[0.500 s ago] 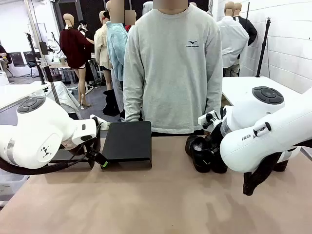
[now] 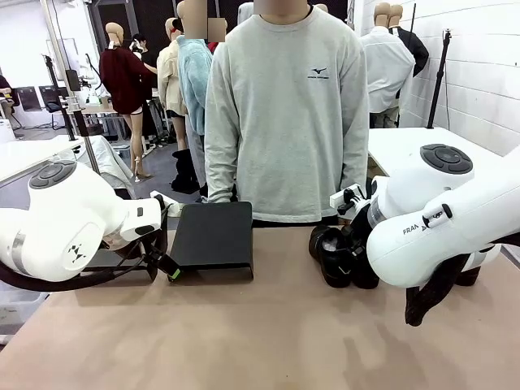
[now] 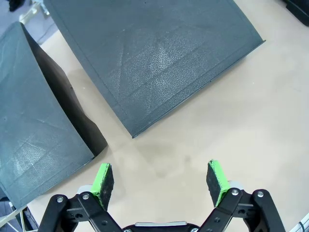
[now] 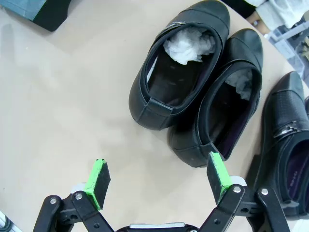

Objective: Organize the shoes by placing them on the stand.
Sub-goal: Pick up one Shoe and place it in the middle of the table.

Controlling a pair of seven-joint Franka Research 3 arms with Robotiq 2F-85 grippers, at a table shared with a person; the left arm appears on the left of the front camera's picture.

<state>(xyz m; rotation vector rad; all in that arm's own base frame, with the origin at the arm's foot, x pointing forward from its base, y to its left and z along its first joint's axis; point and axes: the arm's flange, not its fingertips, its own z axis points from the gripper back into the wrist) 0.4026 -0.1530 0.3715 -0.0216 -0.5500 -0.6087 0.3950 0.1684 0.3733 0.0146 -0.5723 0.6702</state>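
Four black shoes lie on the tan table to the right. In the right wrist view two of them, one (image 4: 145, 101) and the other (image 4: 246, 46), lie side by side with white paper stuffed in them, and a third shoe (image 4: 285, 106) with a metal buckle lies at the right edge. My right gripper (image 4: 157, 162) hangs open just short of the pair's heels, its right pad close to the second shoe's heel. The black stand (image 2: 213, 237) sits left of centre. My left gripper (image 3: 158, 166) is open over bare table just off the stand's sloped panel (image 3: 154, 58), holding nothing.
A person in a grey sweatshirt (image 2: 284, 106) stands at the far edge behind the stand and the shoes (image 2: 333, 253). A second dark panel (image 3: 34, 125) lies beside my left gripper. The near half of the table (image 2: 244, 341) is bare.
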